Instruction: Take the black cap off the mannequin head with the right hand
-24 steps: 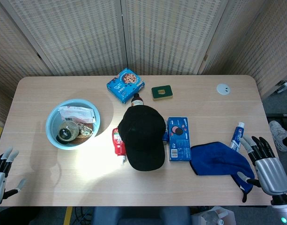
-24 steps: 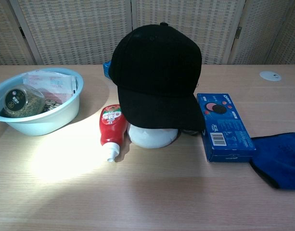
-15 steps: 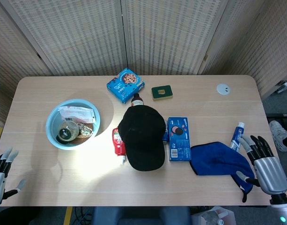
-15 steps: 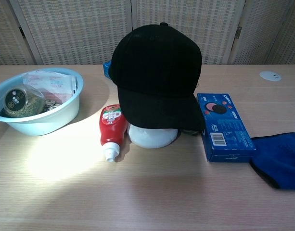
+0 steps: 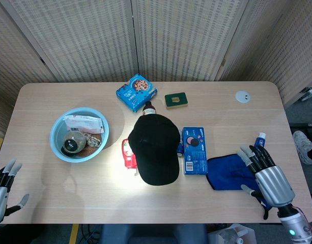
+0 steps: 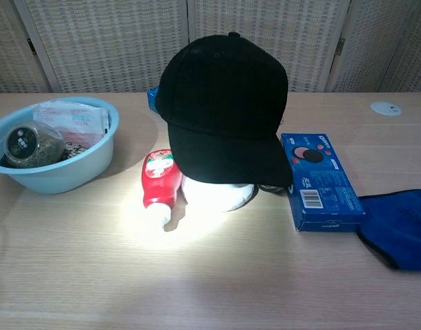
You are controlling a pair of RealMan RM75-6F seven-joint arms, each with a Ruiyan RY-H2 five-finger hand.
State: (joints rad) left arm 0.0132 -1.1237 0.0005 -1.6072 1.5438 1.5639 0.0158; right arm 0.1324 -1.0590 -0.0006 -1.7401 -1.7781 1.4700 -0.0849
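Observation:
The black cap [image 5: 154,148] [image 6: 224,103] sits on the white mannequin head [image 6: 220,194] at the table's middle, brim toward the front edge. Only the head's base shows under the brim in the chest view. My right hand [image 5: 267,176] hovers at the front right, over the blue cloth [image 5: 232,173], fingers spread and empty, well to the right of the cap. My left hand [image 5: 0,188] is at the front left corner, fingers apart, holding nothing. The chest view shows neither hand.
A red ketchup bottle [image 5: 128,153] lies left of the cap, a blue Oreo box [image 5: 194,150] right of it. A light-blue bowl [image 5: 57,145] with snacks stands at the left. A cookie bag [image 5: 136,92], green tin [image 5: 176,100], white disc [image 5: 242,96] and toothpaste tube [image 5: 258,142] lie farther off.
My right hand has moved left and inward over the blue cloth. The bright light patch on the table has shifted right toward the cap. The left hand barely moved.

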